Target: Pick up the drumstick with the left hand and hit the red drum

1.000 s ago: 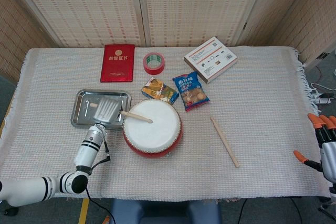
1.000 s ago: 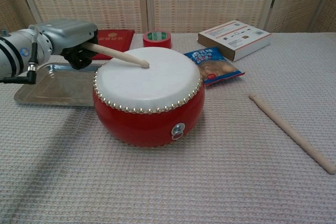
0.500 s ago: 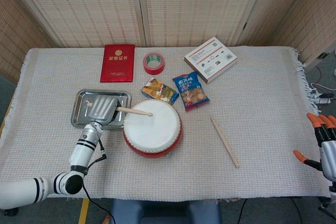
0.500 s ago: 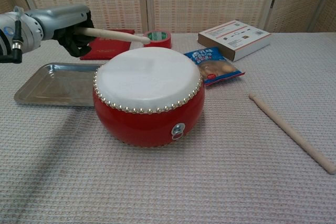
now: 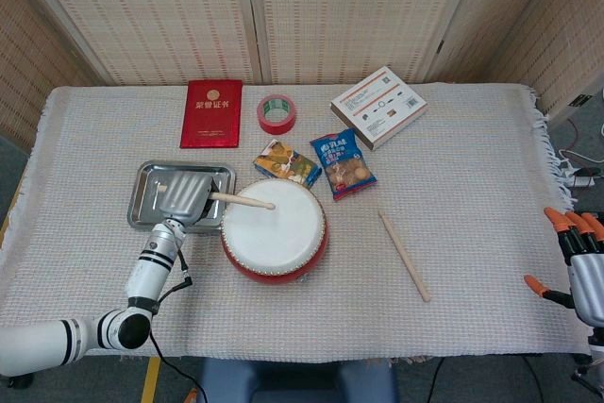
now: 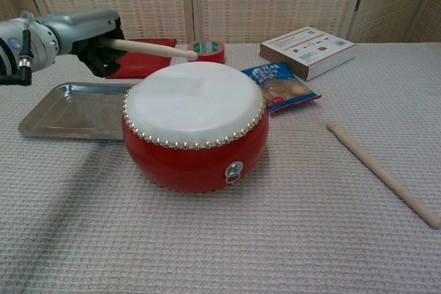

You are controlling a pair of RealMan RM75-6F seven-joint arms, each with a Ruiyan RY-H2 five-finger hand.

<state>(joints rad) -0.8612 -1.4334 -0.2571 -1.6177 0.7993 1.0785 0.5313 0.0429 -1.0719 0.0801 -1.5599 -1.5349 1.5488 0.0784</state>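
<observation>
The red drum (image 5: 274,229) (image 6: 196,125) with a white skin stands at the table's middle front. My left hand (image 5: 182,197) (image 6: 93,39) grips a wooden drumstick (image 5: 243,201) (image 6: 153,49) to the drum's left. The stick is raised above the skin, its tip over the drum's middle. A second drumstick (image 5: 404,255) (image 6: 382,174) lies loose on the cloth to the drum's right. My right hand (image 5: 578,261) hangs at the table's right edge with orange-tipped fingers spread and nothing in it.
A metal tray (image 5: 146,190) (image 6: 69,109) sits under my left hand. Behind the drum are two snack packets (image 5: 344,163) (image 5: 285,162), a red tape roll (image 5: 277,112), a red booklet (image 5: 211,113) and a white box (image 5: 377,106).
One second ago the stick's tip rested on the drum skin. My left hand lifted it clear and it now hovers above the skin. The right hand has barely moved.
</observation>
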